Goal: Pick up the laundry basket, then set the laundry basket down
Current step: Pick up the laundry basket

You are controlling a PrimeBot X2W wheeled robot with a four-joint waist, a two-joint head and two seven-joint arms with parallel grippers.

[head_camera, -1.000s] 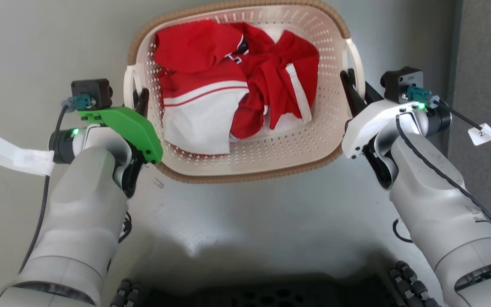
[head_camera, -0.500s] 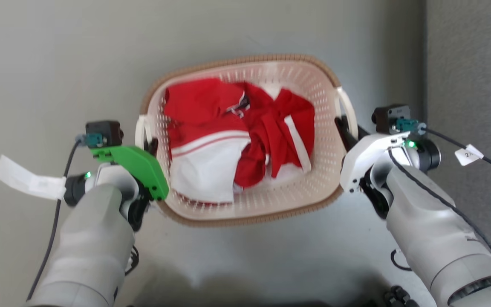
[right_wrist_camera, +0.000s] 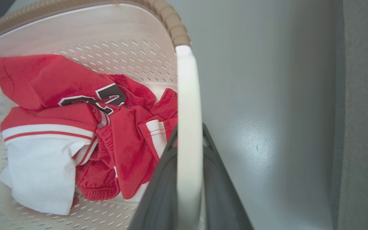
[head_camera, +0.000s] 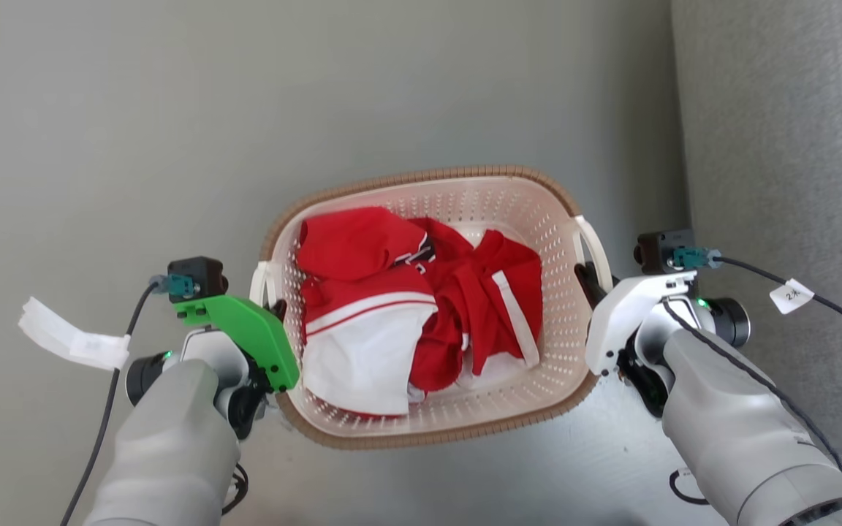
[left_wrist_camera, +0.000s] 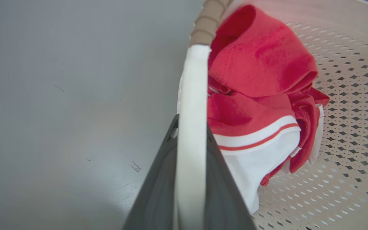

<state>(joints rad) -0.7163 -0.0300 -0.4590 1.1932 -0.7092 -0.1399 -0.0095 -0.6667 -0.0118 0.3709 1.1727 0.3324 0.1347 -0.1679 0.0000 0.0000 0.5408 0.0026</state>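
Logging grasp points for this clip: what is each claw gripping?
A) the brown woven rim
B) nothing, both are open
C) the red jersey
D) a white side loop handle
D: the left claw pinches the left loop handle and the right claw pinches the right loop handle of the laundry basket, as each wrist view shows.

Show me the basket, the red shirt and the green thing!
laundry basket [head_camera: 406, 440]: head view, brown near rim.
red jersey [head_camera: 355, 241]: head view, top red fold.
green wrist cover [head_camera: 253, 336]: head view, its flat top.

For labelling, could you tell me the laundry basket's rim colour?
Brown woven-look rim on the cream perforated basket; best in head view.
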